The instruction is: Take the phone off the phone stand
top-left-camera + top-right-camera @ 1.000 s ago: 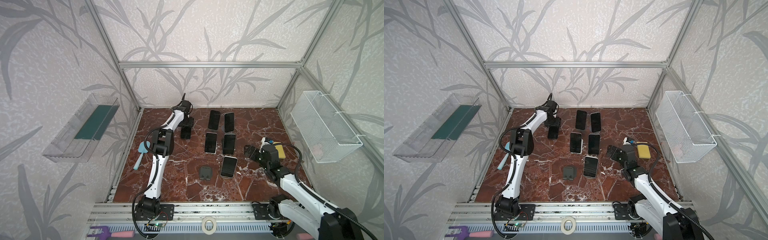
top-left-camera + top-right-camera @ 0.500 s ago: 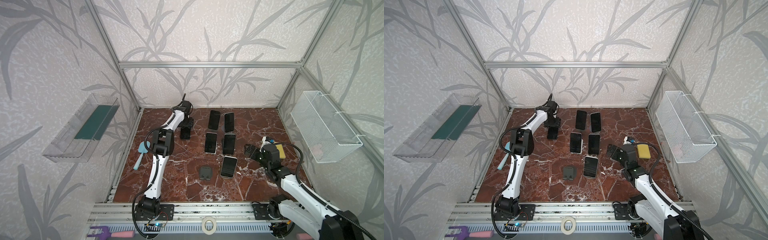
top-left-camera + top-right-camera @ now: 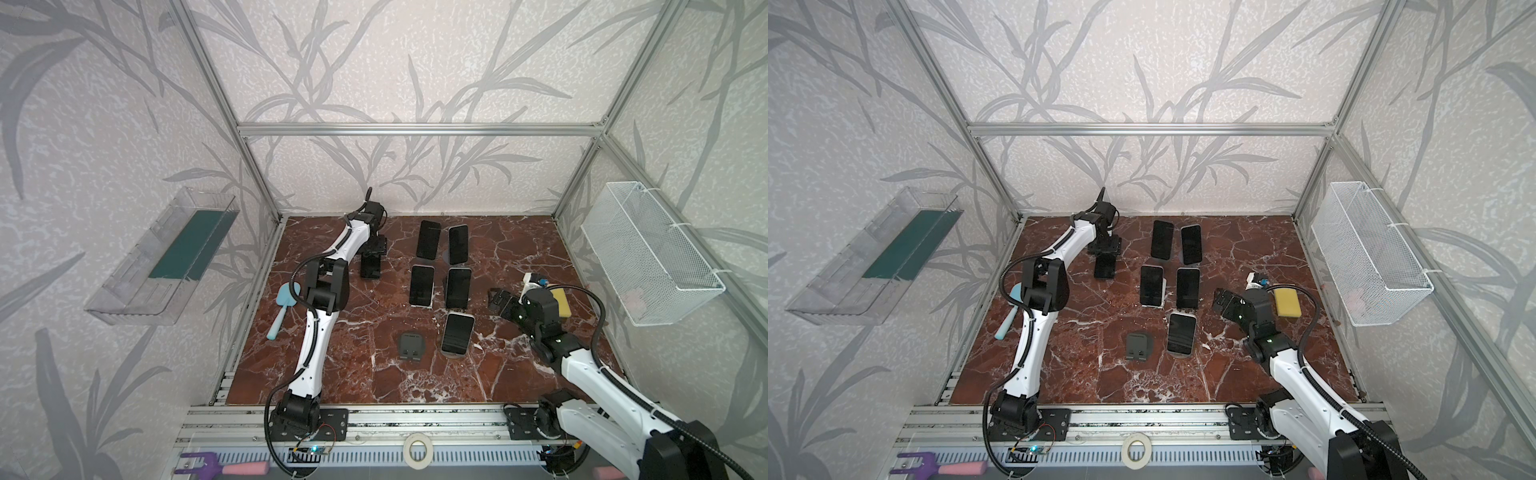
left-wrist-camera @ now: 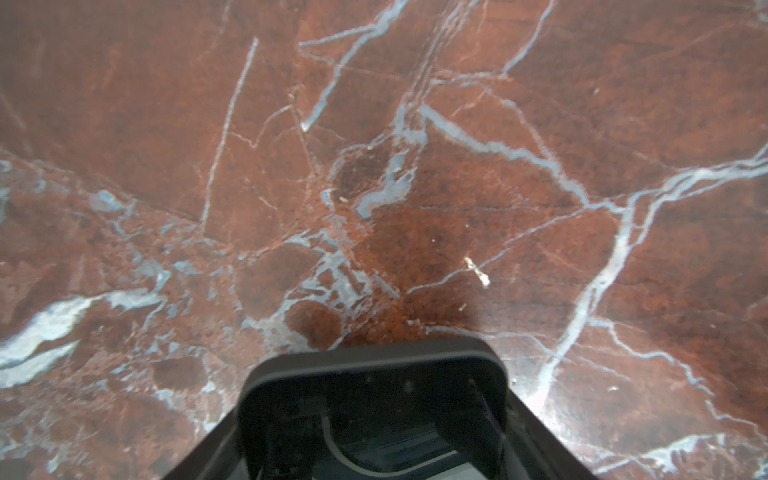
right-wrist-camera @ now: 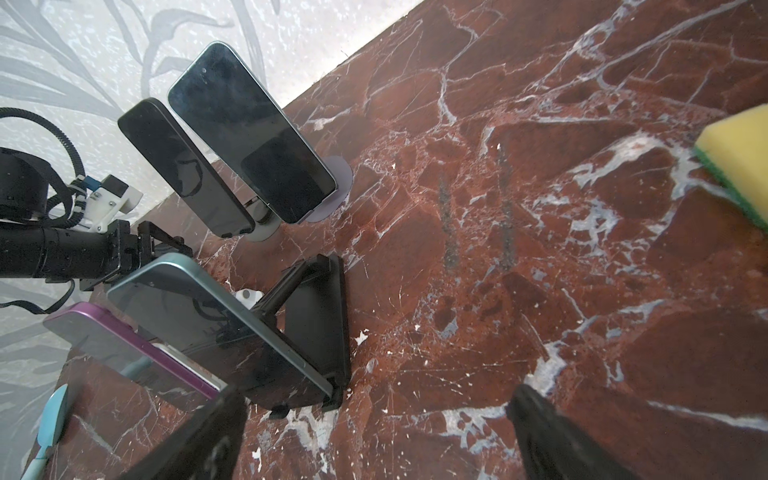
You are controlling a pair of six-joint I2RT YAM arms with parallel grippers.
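Nothing visibly moved: left tool [image 3: 372, 257], grip indeterminable, stayed over the phone [image 3: 370, 271] left of centre, off the empty stand [image 3: 411, 344]; right tool [image 3: 498, 298] gaped empty; removal apparently complete.

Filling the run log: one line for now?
left gripper: at black phone, grip unclear | right gripper: open, holding nothing | grey stand: empty

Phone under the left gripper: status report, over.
Left gripper straddling phone, grip unclear. Right gripper open, empty. Phone flat on table; grey stand empty. Nothing blocking.
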